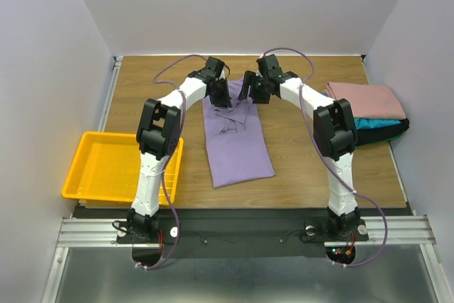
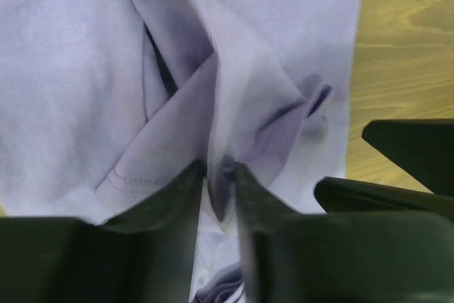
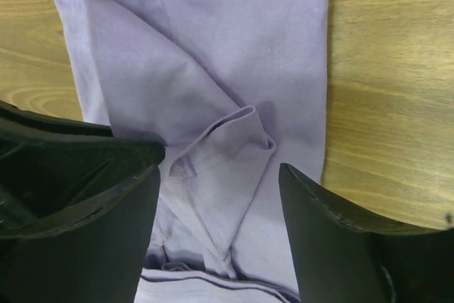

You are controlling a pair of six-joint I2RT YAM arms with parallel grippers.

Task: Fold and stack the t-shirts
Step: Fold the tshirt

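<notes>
The purple t-shirt (image 1: pixel 237 150) is lying long and flat on the wooden table (image 1: pixel 319 168). A yellow tray (image 1: pixel 85 168) is sitting off to the left of the purple shirt. Off to its right, a folded pink shirt (image 1: pixel 365 99) is resting on a teal one (image 1: pixel 369 124) and a black one (image 1: pixel 397 129).

Both arms are reaching over the far end of the purple shirt, where the cloth is bunched up. The left claw (image 2: pixel 218 175) is squeezed nearly shut and is pinching a thin ridge of purple cloth between its fingers. The right claw (image 3: pixel 218 175) is hanging wide open with nothing in it, one finger on each side of a tucked-in sleeve (image 3: pixel 227 150).

I think they are getting ready to lift this far end and fold it over. To do that well, the right claw should be catching the edge of the shirt and not just the loose sleeve. Both claws should be holding the same amount of cloth. Then they should be lifting evenly, so the fold comes out straight and not crooked.

From above, I am seeing the whole table, the tray and the pile, but the claws are too small for me to tell what they are holding. The left wrist camera is showing the pinch up close, and a dark shape at the side that may be the other claw. The right wrist camera is showing the gap between its fingers and the sleeve's stitched hem.
</notes>
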